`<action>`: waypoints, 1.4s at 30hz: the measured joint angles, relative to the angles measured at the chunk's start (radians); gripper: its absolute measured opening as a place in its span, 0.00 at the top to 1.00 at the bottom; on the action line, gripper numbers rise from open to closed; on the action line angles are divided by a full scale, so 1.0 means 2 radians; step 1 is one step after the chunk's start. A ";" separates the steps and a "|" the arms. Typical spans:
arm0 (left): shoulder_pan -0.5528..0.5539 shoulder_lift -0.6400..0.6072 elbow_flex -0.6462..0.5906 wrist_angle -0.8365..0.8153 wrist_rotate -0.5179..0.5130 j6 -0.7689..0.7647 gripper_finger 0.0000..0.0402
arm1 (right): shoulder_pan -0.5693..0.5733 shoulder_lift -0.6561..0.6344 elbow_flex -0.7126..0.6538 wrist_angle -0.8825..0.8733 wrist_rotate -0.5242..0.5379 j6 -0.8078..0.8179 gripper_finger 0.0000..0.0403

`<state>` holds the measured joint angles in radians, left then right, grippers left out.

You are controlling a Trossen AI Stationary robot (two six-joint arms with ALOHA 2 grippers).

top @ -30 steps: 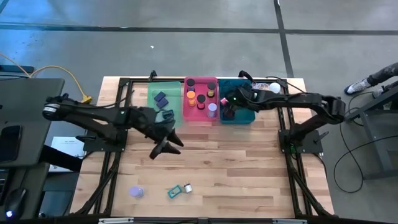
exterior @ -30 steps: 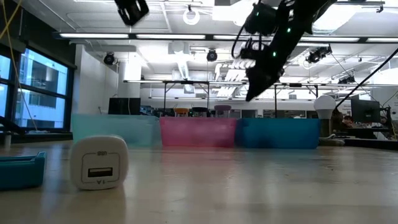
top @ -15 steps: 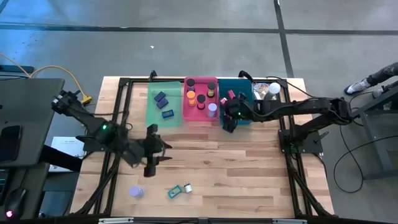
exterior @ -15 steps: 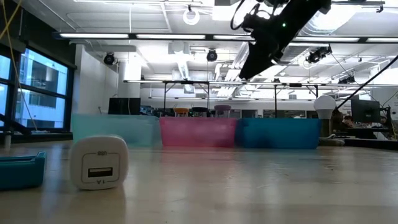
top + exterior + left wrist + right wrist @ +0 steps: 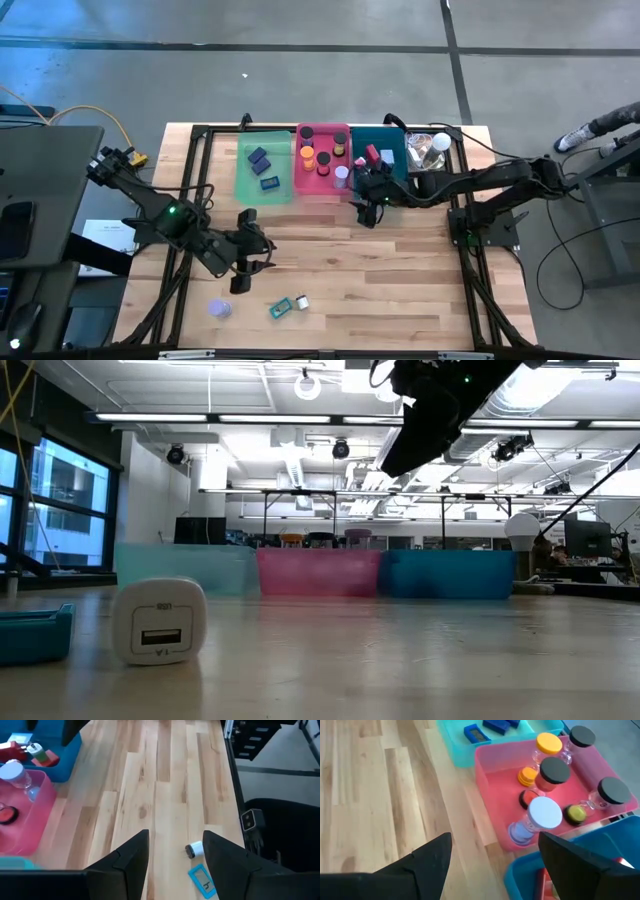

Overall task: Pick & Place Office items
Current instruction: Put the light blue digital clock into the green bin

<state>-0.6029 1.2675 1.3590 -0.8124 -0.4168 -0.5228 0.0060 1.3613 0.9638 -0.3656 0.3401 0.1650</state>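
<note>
Nearest, a white charger cube (image 5: 160, 620) and teal item (image 5: 283, 308) lie on the table (image 5: 400, 280). Left gripper (image 5: 238, 282) hovers above, empty, fingers apart. Right gripper (image 5: 366, 213), empty and open, hangs beside the pink tray (image 5: 322, 192).

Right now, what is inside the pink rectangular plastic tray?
The pink rectangular plastic tray holds small clear sand timers: one with an orange top, three with black tops, one with a pale top. The flat round pieces are their bottom ends; the timers partly cover those.
</note>
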 joint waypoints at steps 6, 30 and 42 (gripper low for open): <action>-0.002 0.003 0.000 -0.003 0.001 -0.001 0.46 | 0.005 0.000 0.000 0.007 0.000 0.000 0.29; -0.014 0.174 0.000 -0.018 0.039 -0.094 0.14 | 0.041 0.003 0.000 0.016 -0.016 -0.017 0.29; -0.046 0.224 0.000 0.016 0.077 -0.136 0.14 | 0.085 0.003 0.000 0.009 -0.054 -0.001 0.29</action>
<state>-0.6953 1.7162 1.3582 -0.7808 -0.2627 -0.7939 0.1760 1.3678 0.9638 -0.3469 0.2329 0.1636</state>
